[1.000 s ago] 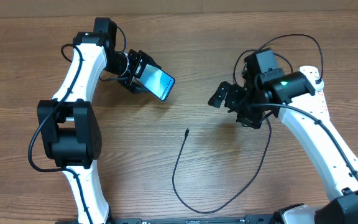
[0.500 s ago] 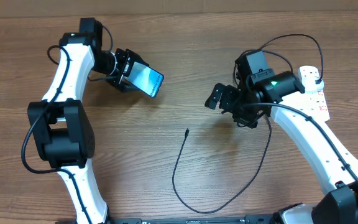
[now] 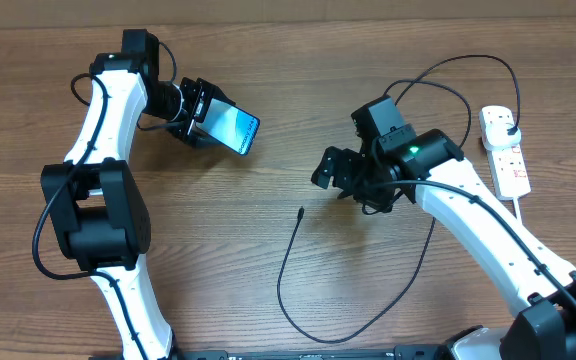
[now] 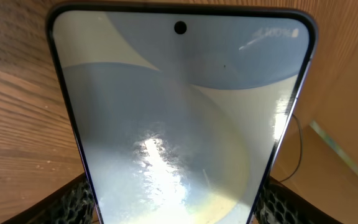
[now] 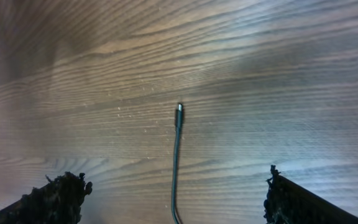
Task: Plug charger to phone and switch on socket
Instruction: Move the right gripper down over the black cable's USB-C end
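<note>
My left gripper (image 3: 196, 112) pinches the phone (image 3: 235, 128) by its lower end, screen up. My right gripper (image 3: 336, 176) hangs spread wide and holds nothing. The charger (image 3: 282, 270) lies on the wooden table (image 3: 218, 230), tip near it. The socket (image 3: 504, 150) sits far right.

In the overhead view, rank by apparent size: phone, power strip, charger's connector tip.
1. power strip
2. phone: looks smaller, but it is tilted and partly covered, so this rank is unsure
3. connector tip: clearly smallest
</note>
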